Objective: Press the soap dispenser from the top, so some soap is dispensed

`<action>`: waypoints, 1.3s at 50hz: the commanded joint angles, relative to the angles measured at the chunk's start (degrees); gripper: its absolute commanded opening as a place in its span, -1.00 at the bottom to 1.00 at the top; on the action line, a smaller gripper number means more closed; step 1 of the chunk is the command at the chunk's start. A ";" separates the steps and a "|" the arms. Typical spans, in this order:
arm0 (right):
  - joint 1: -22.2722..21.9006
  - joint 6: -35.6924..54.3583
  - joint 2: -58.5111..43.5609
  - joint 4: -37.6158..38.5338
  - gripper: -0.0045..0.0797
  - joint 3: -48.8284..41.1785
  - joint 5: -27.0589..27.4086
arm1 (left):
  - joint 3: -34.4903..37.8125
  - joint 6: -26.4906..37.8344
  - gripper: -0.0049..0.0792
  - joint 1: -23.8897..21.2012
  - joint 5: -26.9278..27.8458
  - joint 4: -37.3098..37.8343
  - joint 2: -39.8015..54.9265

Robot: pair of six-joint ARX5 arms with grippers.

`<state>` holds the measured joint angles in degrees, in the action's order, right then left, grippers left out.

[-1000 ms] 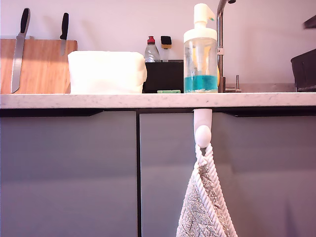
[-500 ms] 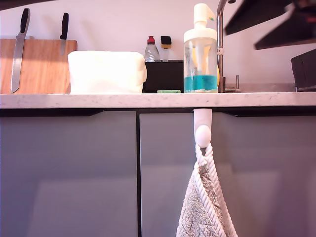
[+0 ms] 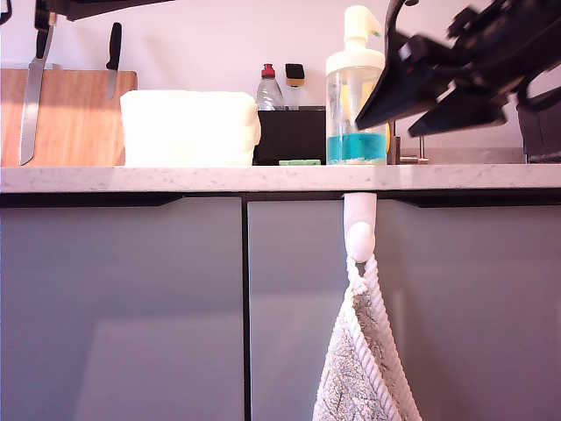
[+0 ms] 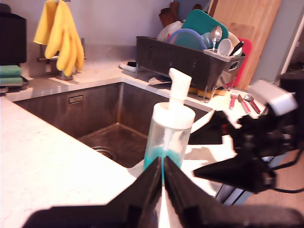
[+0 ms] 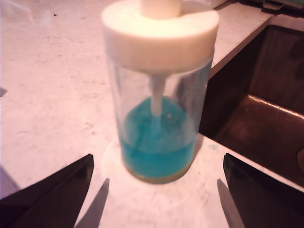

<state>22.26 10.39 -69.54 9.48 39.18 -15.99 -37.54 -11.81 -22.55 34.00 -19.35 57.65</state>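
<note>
Cabinet fronts (image 3: 123, 307) in grey fill the lower exterior view beneath a pale speckled countertop (image 3: 175, 178), from whose edge a white hook (image 3: 360, 230) carries a striped towel (image 3: 364, 368). A steel sink (image 4: 109, 128) is seen sunk into the counter beyond the bottle in the first wrist view, with a loaded dish rack (image 4: 190, 57) and yellow gloves (image 4: 59, 35) behind it. A wooden board (image 3: 66, 118) and two knives are set against the wall at the exterior view's left, beside a white tub (image 3: 188, 127) and a black caddy (image 3: 289, 134).

My second gripper (image 3: 399, 110) is shown reaching in from the exterior view's right, its two dark fingers (image 5: 52, 199) spread wide apart on either side of the soap dispenser (image 3: 356, 88), with bare counter visible between each finger and the glass. My first gripper (image 4: 162, 190) is seen with its fingers pressed nearly together, holding nothing, pointed at the dispenser from short of it.

The dispenser is stood upright on the counter just beside the sink's edge, its white pump head raised. The soap (image 5: 156, 142), teal-blue, is seen pooled in the bottom third of the clear bottle.
</note>
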 commanded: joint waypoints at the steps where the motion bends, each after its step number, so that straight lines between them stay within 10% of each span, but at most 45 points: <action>1: 0.66 -0.07 -1.92 1.33 0.99 2.51 -0.13 | -0.72 0.44 -0.90 -0.37 0.00 -0.46 0.96; 29: 2.47 -0.11 -10.80 4.68 0.93 6.82 0.13 | -2.08 2.84 -0.90 -1.92 0.04 -2.12 2.71; 43: 2.49 -0.11 -10.80 4.39 -0.09 6.82 0.09 | -7.74 5.79 -0.90 -5.46 0.02 -2.16 8.41; 65: 2.47 -0.11 -10.80 4.39 -0.11 6.82 0.11 | -31.15 7.80 -0.77 -8.66 0.13 0.04 27.32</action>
<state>24.47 10.39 -80.29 13.61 45.91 -15.90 -67.88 -4.25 -30.63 34.00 -20.01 82.26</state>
